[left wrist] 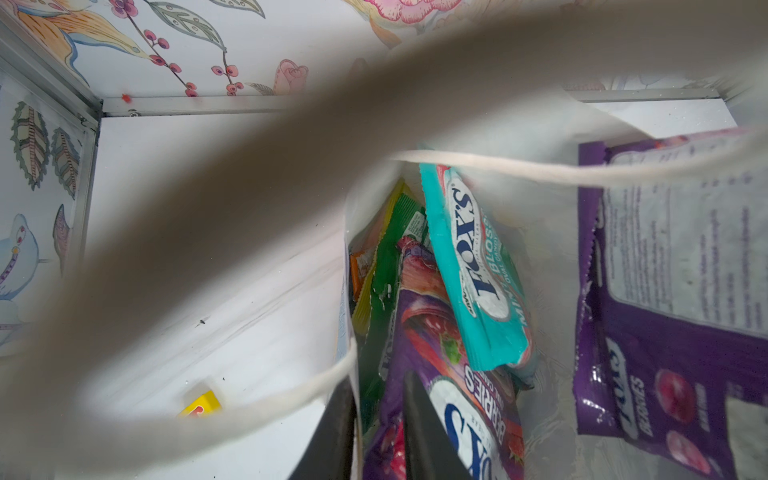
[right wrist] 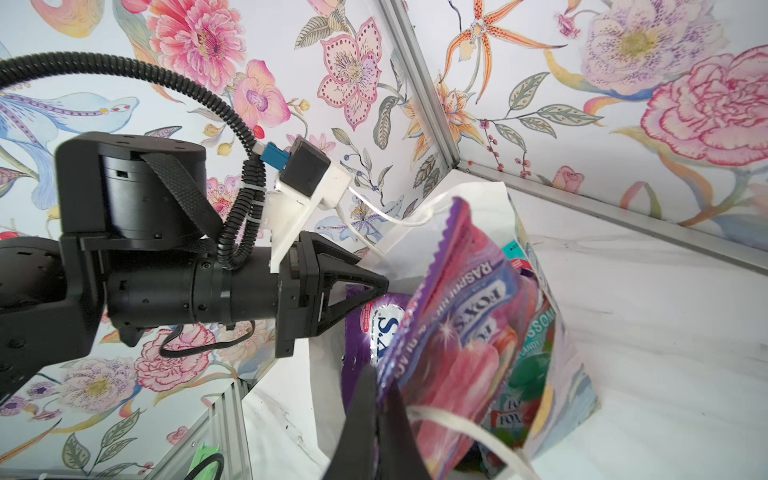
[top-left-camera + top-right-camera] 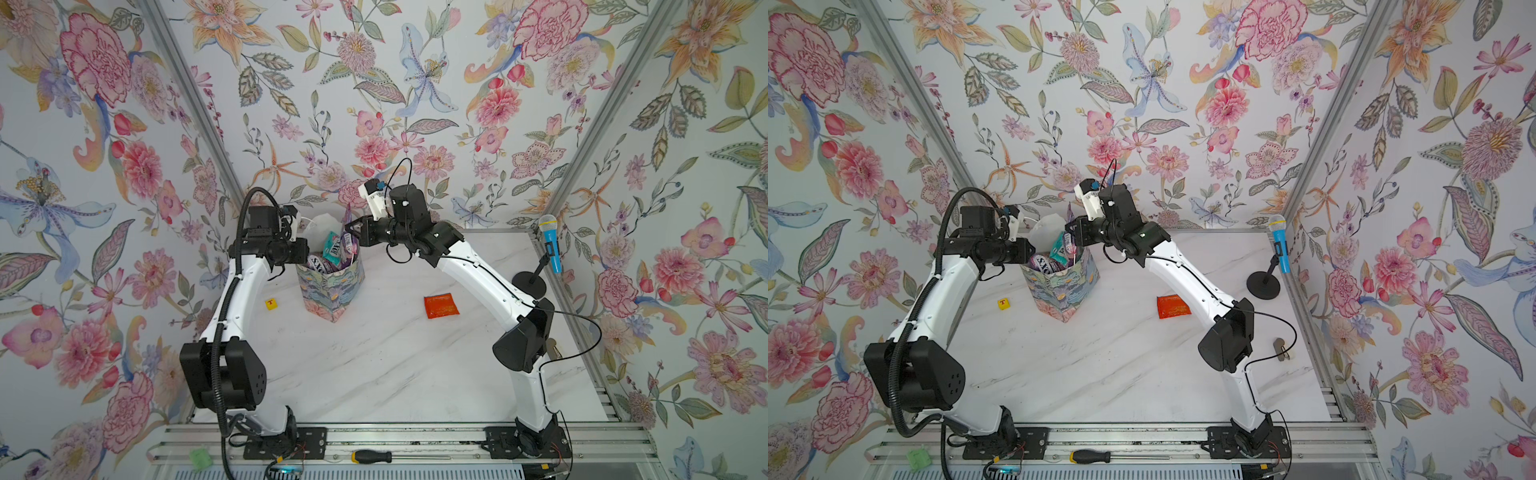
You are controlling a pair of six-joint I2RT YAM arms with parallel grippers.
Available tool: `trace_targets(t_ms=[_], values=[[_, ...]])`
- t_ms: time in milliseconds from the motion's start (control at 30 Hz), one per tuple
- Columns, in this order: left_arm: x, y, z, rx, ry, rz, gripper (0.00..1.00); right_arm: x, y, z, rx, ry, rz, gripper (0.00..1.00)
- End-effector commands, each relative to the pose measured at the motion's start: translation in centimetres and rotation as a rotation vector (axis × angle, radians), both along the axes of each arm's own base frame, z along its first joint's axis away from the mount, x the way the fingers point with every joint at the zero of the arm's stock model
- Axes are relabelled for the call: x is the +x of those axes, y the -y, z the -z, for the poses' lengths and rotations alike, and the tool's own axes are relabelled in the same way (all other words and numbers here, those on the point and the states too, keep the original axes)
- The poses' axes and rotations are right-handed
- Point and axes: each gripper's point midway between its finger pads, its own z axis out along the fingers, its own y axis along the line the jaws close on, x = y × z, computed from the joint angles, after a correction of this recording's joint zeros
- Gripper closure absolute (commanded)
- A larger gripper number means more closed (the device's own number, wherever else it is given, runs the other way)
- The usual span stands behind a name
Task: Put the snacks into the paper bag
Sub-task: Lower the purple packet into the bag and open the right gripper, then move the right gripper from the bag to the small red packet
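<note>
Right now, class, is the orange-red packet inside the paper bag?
No, the orange-red packet lies flat on the table, apart from the paper bag.

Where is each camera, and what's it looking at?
Both top views: overhead, looking down on the paper bag; left arm and right arm show.
Left wrist: on the left arm, peering into the bag; left gripper shows.
Right wrist: beside the bag, facing the left gripper; right gripper pinches the purple pouch.
Shared: all see the bag.
</note>
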Motion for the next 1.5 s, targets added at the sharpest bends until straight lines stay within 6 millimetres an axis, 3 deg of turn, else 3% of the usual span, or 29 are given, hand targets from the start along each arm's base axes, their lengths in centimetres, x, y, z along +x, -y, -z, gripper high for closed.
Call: trace_targets(t_ms=[0, 67, 100, 167, 233, 300, 467, 700, 900, 1033, 1167, 1433, 1467], values=[[-0.7, -0.2, -0.2, -0.007, 0.0, 0.003, 0.78, -0.2, 0.3, -1.1, -0.014, 0.049, 0.022, 1.0], [-0.7, -0.2, -0.2, -0.007, 0.0, 0.004, 0.78, 0.3, -0.2, -0.4, -0.024, 0.035, 0.021, 1.0], [-0.7, -0.2, -0.2, -0.008, 0.0, 0.004, 0.78, 0.5, -0.5, -0.2, -0.024, 0.026, 0.016, 0.94], [-0.7, -0.2, -0.3, -0.007, 0.001, 0.002, 0.78, 0.6, -1.6, 0.5, -0.019, 0.0, -0.016, 0.72], [-0.7, -0.2, -0.2, -0.007, 0.001, 0.003, 0.78, 0.4, -2.3, -0.3, 0.013, 0.002, -0.045, 0.6], [-0.7, -0.2, -0.1, -0.007, -0.001, 0.004, 0.78, 0.5, -2.5, -1.2, 0.035, 0.017, -0.046, 0.54], [-0.7, -0.2, -0.3, -0.009, 0.002, 0.004, 0.78, 0.5, -1.5, -3.3, 0.053, 0.055, -0.026, 0.51], [-0.7, -0.2, -0.2, -0.009, 0.002, 0.004, 0.78, 0.4, 1.2, -2.5, -0.008, 0.054, 0.023, 0.51], [-0.7, -0.2, -0.2, -0.008, 0.0, 0.003, 0.78, -0.1, 5.3, -2.4, -0.043, 0.09, 0.109, 0.5], [-0.7, -0.3, -0.2, -0.007, 0.001, 0.002, 0.78, -0.1, 9.9, -1.3, -0.033, 0.087, 0.209, 0.49], [-0.7, -0.3, -0.2, -0.005, 0.002, 0.002, 0.78, 0.7, 15.7, 2.3, -0.055, 0.015, 0.34, 0.46], [-0.7, -0.4, -0.2, 0.0, 0.0, -0.003, 0.78, -0.1, 26.8, 16.3, -0.175, -0.287, 0.566, 0.45], [-0.7, -0.4, -0.2, -0.001, 0.0, -0.005, 0.78, -0.2, 27.7, 17.1, -0.17, -0.31, 0.59, 0.44]])
